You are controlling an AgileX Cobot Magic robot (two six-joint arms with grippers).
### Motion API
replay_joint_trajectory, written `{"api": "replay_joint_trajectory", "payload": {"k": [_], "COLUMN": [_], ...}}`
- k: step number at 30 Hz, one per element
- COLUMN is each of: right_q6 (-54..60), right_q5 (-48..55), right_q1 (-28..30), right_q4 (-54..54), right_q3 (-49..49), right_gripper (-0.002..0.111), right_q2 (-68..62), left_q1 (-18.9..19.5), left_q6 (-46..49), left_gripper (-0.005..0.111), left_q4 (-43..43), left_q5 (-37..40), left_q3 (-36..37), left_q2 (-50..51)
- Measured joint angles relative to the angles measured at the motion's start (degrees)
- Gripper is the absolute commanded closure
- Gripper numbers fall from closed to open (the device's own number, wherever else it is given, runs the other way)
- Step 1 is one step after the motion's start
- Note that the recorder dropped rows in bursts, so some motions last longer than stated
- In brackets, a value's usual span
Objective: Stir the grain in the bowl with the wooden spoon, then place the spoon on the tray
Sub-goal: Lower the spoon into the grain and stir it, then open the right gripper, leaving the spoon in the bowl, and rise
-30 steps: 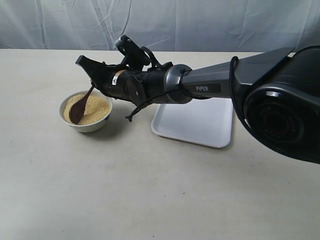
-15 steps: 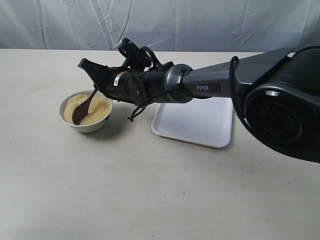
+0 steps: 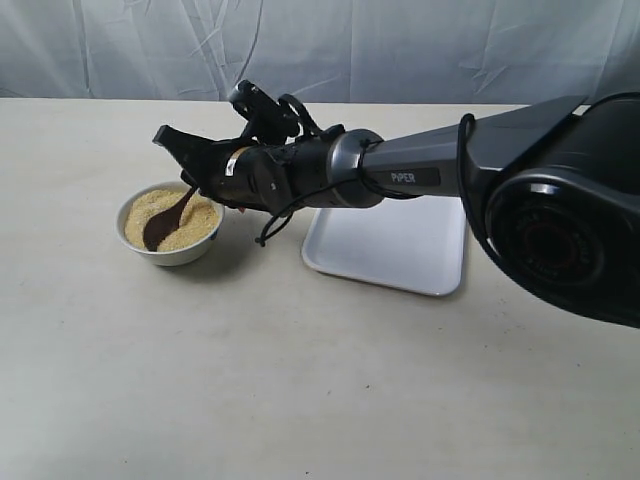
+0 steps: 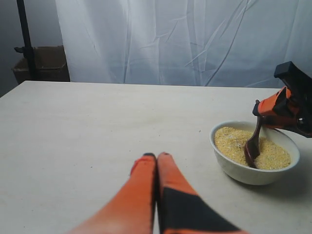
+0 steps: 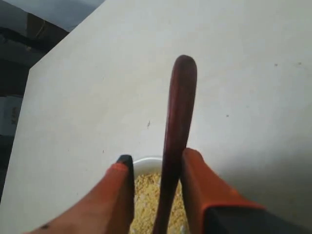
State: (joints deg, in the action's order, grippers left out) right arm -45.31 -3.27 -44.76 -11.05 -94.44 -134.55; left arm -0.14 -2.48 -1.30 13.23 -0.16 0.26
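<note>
The small white bowl [image 3: 181,252] stands left of the tray [image 3: 400,250] and holds pale yellow grain [image 3: 203,215]. The dark wooden spoon [image 3: 166,224] leans into it, scoop sunk in the grain. My right gripper [image 3: 190,172] reaches across above the bowl's far rim, part open around the spoon's handle [image 5: 178,117], which sticks out past its fingertips [image 5: 191,155]. The left wrist view shows the bowl [image 4: 243,171], the spoon [image 4: 252,146] and the right gripper [image 4: 283,105] from the side. My left gripper [image 4: 156,156] is shut on nothing, high over the bare table well short of the bowl.
The white tray sits at the right of the bowl under the right arm's forearm [image 3: 420,175]. A pale cloth backdrop [image 3: 400,45] closes the table's far edge. A dark stand and a cardboard box [image 4: 41,68] lie beyond the table in the left wrist view.
The right gripper has shifted slightly, dragging the spoon's scoop through the grain toward the bowl's near side. The bowl, the tray and the left gripper have stayed put.
</note>
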Motion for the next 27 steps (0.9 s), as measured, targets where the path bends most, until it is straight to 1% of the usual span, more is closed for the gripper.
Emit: {"api": "replay_joint_trajectory", "payload": {"k": [5,14,27], "right_q6": [0.00,0.00,0.00], "right_q5": [0.11,4.82,6.67], "right_q1": [0.00,1.11,1.11], "right_q4": [-0.46,-1.66,-1.51], "right_q3": [0.00,-0.24,-0.24], "right_gripper": [0.074,0.074,0.074], "right_q2": [0.00,0.11,5.37], "left_q1": [0.00,0.00,0.00], "left_q6": [0.00,0.00,0.00], "left_gripper": [0.107,0.107,0.107], "left_q4": [0.00,0.00,0.00], "left_q5": [0.00,0.00,0.00], "left_q3": [0.00,0.00,0.00], "left_q2": [0.00,0.00,0.00]}}
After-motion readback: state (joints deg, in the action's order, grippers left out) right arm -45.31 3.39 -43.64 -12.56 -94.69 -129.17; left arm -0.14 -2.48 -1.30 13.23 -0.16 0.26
